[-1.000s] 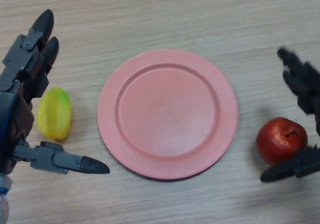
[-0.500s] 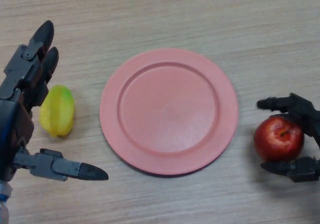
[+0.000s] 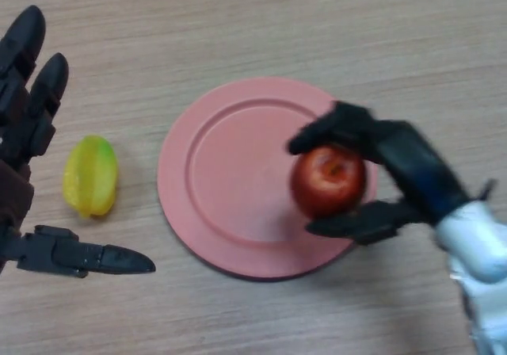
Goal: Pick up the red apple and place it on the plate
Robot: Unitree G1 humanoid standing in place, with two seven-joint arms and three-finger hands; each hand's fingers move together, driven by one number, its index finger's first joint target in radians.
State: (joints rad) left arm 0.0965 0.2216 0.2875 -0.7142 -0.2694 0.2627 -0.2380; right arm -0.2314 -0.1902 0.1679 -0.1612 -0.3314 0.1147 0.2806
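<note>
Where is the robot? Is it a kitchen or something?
Hard to say; probably a practice table, not a real kitchen. All that shows is a light wooden tabletop with a pink plate, a red apple in the robot's right hand, and a yellow-green fruit.

You've got two black hands on show: the left hand (image 3: 32,181) has thick, segmented fingers with rounded glossy tips and dark grey links. The right hand (image 3: 396,177) is matte black, joining a pale white-grey wrist section at the near right.
</note>
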